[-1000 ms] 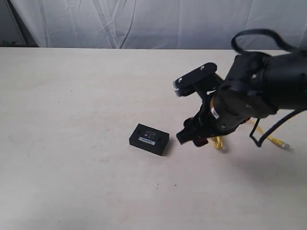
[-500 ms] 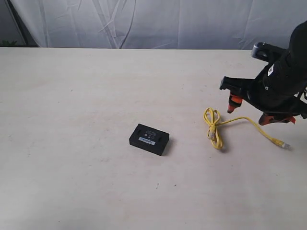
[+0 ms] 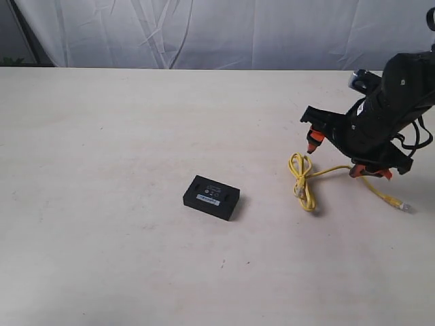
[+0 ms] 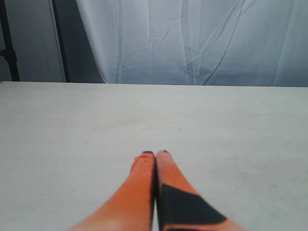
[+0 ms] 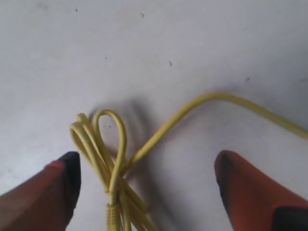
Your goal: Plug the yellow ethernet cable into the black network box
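The black network box [image 3: 211,197] lies flat on the table, white label strip up, with nothing plugged in. To its right lies the yellow ethernet cable [image 3: 301,180]: a small looped bundle with a free strand running right to a clear plug [image 3: 406,206]. My right gripper [image 3: 343,157] hovers open just above the cable, one orange fingertip [image 3: 314,144] over the loop's top. In the right wrist view the bundle [image 5: 110,159] lies between the spread fingers, nearer one of them [image 5: 65,178], untouched. My left gripper [image 4: 156,154] is shut on nothing over bare table; the exterior view does not show it.
A pale table [image 3: 102,136] carries everything, backed by a white curtain [image 3: 204,34]. The right arm's black body and its cables [image 3: 401,102] rise at the right edge. Open tabletop separates the box from the cable bundle.
The right arm swung away from beside the box to the right, uncovering the cable, then shifted back left and lower over the bundle. Box and cable have not moved.
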Motion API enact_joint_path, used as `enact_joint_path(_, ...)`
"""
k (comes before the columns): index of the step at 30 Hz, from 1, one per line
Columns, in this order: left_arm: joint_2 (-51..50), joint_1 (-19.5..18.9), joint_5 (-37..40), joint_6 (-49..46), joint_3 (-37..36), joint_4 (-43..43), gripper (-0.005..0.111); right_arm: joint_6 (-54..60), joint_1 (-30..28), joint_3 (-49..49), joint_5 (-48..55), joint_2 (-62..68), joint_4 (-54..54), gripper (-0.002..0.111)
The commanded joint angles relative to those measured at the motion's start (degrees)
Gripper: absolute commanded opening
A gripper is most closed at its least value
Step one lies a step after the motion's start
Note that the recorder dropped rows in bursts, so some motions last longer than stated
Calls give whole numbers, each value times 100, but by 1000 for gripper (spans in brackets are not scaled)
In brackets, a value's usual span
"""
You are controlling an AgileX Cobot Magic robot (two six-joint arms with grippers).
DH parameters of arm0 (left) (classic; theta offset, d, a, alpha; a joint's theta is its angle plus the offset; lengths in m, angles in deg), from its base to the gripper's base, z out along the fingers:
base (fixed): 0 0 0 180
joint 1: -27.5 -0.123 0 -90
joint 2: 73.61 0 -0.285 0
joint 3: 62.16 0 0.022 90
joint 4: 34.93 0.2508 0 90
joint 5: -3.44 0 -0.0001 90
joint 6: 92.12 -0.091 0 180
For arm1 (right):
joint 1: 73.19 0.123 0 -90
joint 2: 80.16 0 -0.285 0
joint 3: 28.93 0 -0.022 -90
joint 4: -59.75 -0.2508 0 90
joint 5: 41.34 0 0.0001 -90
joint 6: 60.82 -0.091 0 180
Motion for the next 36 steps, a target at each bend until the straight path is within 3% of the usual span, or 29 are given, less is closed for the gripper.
enact_joint_path(1,37,-19,8,28,-27,-33,0,-32,-39,-460,274,323,305,74)
enact_joint_path(15,37,-19,8,28,-27,30,0,-723,-62,-827,573,709,697,74)
enact_joint_path(32,37,-19,8,28,-27,30,0,-723,-62,-816,32,1220,646,74)
enact_joint_path(36,37,-19,8,28,-27,30,0,-723,-62,-816,6,1299,606,60)
